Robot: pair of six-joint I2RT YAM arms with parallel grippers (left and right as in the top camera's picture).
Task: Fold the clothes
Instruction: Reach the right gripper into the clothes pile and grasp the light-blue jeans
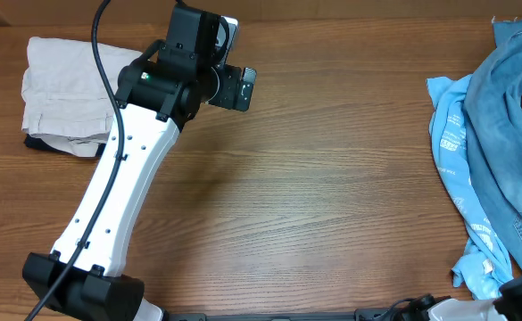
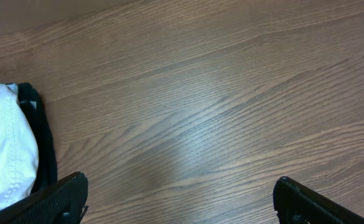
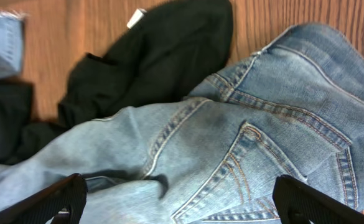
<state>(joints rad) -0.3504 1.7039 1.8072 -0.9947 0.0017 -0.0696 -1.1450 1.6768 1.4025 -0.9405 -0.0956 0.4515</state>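
Your right jaws hang released directly over the jeans [image 3: 231, 143], at the seat; the left jaws, also released, are well apart.

No legible text reaches any of my cameras. The cyan T-shirt [image 1: 448, 120] carries white print, but its characters are too small to resolve. The white tag [image 3: 135, 17] on the black garment [image 3: 163, 59] shows no readable marking.
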